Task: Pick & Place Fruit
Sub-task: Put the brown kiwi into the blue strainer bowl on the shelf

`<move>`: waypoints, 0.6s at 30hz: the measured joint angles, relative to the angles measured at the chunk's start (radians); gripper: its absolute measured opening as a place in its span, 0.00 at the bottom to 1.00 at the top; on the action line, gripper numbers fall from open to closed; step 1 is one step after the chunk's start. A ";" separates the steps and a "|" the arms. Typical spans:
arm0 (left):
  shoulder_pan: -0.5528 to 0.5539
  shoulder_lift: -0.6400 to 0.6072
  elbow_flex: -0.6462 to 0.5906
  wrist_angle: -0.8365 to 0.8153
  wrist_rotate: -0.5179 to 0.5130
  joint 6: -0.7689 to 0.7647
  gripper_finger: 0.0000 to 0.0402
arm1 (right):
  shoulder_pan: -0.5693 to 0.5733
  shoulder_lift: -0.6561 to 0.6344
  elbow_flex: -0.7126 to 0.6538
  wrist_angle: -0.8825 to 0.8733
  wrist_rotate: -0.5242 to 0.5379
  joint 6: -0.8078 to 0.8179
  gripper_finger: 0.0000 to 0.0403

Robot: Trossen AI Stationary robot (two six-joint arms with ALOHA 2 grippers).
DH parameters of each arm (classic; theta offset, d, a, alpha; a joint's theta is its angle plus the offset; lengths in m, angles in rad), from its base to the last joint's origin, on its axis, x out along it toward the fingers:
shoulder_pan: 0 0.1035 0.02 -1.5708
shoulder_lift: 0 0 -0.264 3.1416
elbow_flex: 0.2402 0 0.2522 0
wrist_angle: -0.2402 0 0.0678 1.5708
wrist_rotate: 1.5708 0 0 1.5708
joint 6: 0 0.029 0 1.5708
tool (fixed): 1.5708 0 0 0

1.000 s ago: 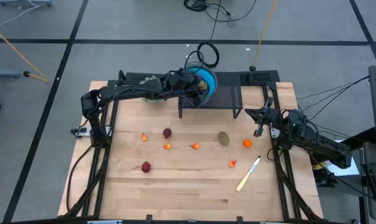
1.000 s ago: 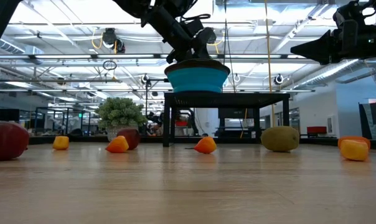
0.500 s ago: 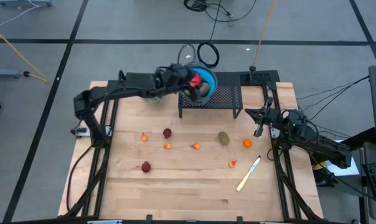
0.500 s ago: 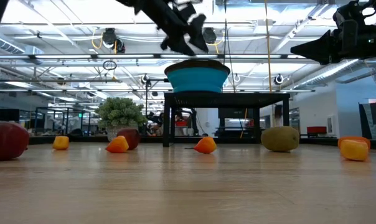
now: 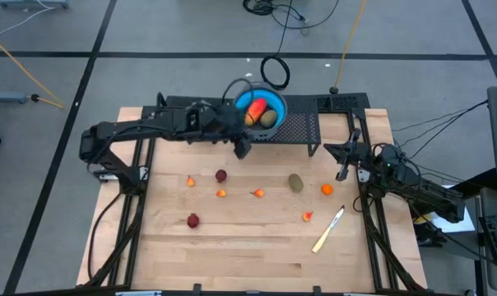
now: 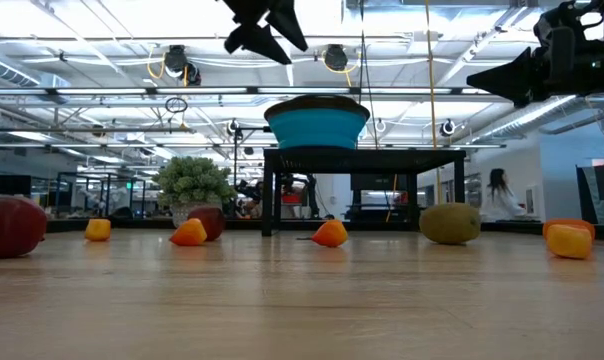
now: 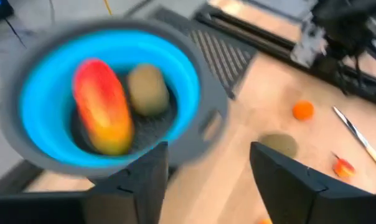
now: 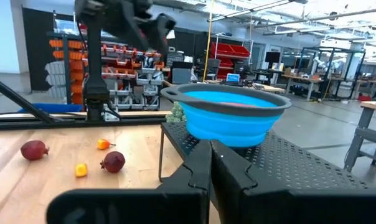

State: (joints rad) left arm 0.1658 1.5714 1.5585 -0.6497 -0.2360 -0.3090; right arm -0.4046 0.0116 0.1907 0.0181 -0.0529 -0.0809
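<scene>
The left claw [image 5: 242, 146] hangs in the air just near-left of the blue bowl [image 5: 260, 109], above the worktop [image 5: 232, 238]. Its two fingers [image 7: 281, 180] stand well apart with nothing between them, and it touches nothing. The bowl sits on a black mesh stand [image 5: 298, 130] at the far middle of the worktop. Inside it lie a red-yellow oblong fruit [image 7: 102, 114] and a brown-olive oval fruit [image 7: 148, 91], side by side and touching.

The rest of the fruit is spread over the wood nearer than the stand: another brown-olive oval [image 5: 295, 182] right of centre, an orange ball [image 5: 327, 189] to its right, a dark red ball [image 5: 221, 175] to the left, a second dark red ball [image 5: 192, 219] nearer still, and small orange bits [image 5: 258, 193] between them. A pale knife [image 5: 328, 229] lies tilted at the near right. A green bushy plant [image 6: 193, 181] stands left of the stand.

The right claw [image 5: 341, 173] waits at the right edge of the worktop, its fingers [image 8: 231, 177] pressed together and holding nothing.
</scene>
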 joint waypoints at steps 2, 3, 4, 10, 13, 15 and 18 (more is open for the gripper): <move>-0.027 -0.001 -0.001 -0.021 -0.009 -0.019 0.50 | 0.000 0.000 0.000 0.000 -0.001 0.008 0.00; -0.043 -0.001 -0.001 -0.018 -0.021 -0.027 0.47 | 0.000 0.000 0.000 0.000 -0.002 0.017 0.00; -0.058 -0.001 -0.005 -0.011 -0.035 -0.030 0.45 | 0.001 0.000 0.000 0.000 -0.003 0.021 0.00; -0.140 -0.001 -0.023 -0.005 -0.083 -0.067 0.26 | 0.000 0.000 0.000 0.000 -0.095 0.046 0.00; -0.174 -0.002 -0.038 -0.002 -0.088 -0.067 0.16 | 0.001 0.000 0.000 0.000 -0.135 0.049 0.00; -0.190 -0.002 -0.056 0.007 -0.088 -0.078 0.10 | 0.001 0.000 0.000 0.006 -0.139 0.073 0.00; -0.209 -0.002 -0.103 0.060 -0.105 -0.105 0.02 | 0.001 0.000 0.000 0.018 -0.145 0.113 0.00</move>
State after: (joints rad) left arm -0.0431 1.5696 1.4559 -0.5894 -0.3413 -0.4138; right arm -0.4038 0.0116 0.1908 0.0364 -0.1976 0.0322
